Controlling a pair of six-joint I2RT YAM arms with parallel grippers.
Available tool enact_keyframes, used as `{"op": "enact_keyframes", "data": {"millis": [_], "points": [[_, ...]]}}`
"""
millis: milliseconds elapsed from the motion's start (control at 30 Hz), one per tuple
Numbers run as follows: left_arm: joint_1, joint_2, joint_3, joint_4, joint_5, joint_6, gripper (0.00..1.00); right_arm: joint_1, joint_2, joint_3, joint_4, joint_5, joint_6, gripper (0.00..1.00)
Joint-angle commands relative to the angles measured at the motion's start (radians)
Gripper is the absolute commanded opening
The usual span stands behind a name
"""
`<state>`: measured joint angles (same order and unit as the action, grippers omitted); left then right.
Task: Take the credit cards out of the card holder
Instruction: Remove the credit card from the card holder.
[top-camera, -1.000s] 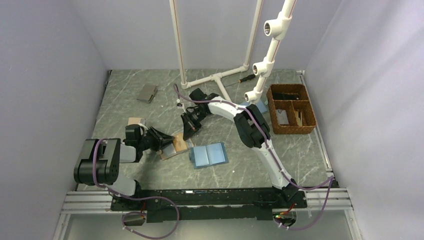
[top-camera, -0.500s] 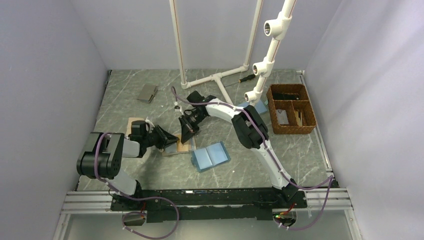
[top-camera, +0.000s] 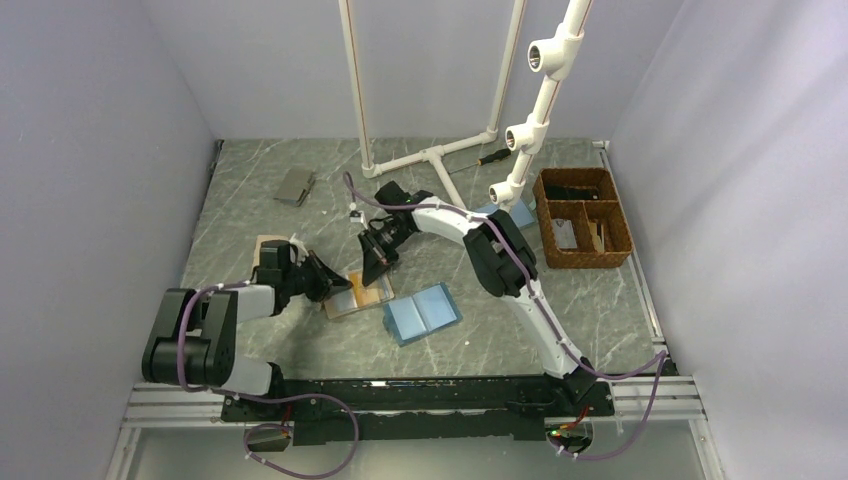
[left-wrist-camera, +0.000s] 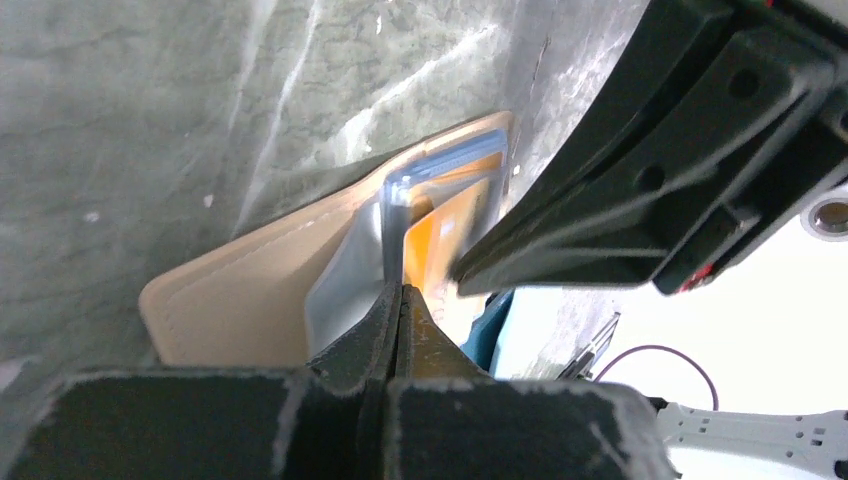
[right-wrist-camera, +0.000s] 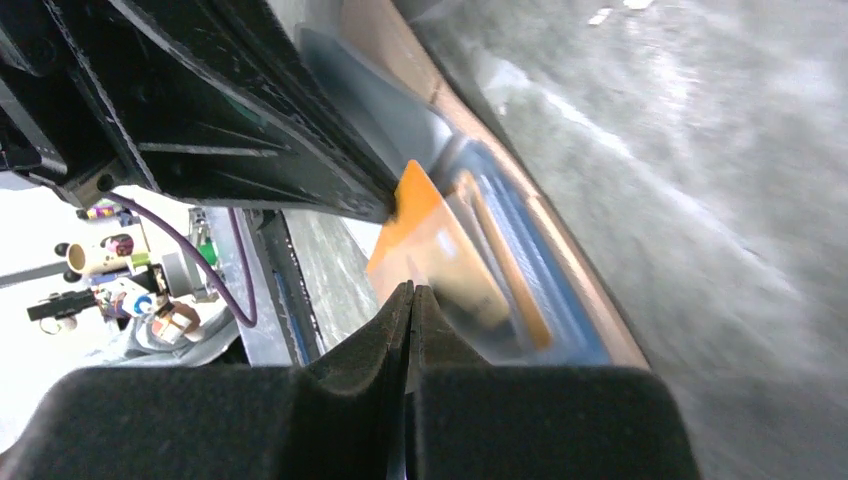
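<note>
The card holder lies open on the table, tan outside with blue-grey panels inside; it also shows in the left wrist view and the right wrist view. An orange card sticks partly out of a pocket. My left gripper is shut at the orange card's left edge. My right gripper comes from the far side and is shut on the orange card at its free end. A second, beige card sits in the pocket behind it.
An all light-blue bifold lies just right of the holder. A small grey wallet is at the back left, a tan flat piece by the left arm. A white pipe frame and a brown basket stand at the back right.
The left arm's base link has swung and its gripper has closed at the orange card's left edge. The holder has turned a little, and more of the orange card shows outside it.
</note>
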<state>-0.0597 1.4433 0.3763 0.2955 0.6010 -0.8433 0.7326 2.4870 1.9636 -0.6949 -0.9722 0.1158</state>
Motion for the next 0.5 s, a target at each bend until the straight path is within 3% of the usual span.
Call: {"op": "enact_keyframes", "data": {"millis": [0, 367, 467], "points": [[0.036, -0.086, 0.007, -0.066, 0.023, 0.045, 0.0, -0.057, -0.009, -0.013, 0.015, 0.114, -0.068, 0.0], [0.113, -0.178, 0.002, -0.135, 0.106, 0.066, 0.01, -0.068, -0.014, -0.013, 0.008, 0.106, -0.098, 0.02], [0.113, -0.147, -0.014, -0.084, 0.16, 0.037, 0.19, -0.067, -0.028, -0.031, 0.026, 0.096, -0.1, 0.03]]}}
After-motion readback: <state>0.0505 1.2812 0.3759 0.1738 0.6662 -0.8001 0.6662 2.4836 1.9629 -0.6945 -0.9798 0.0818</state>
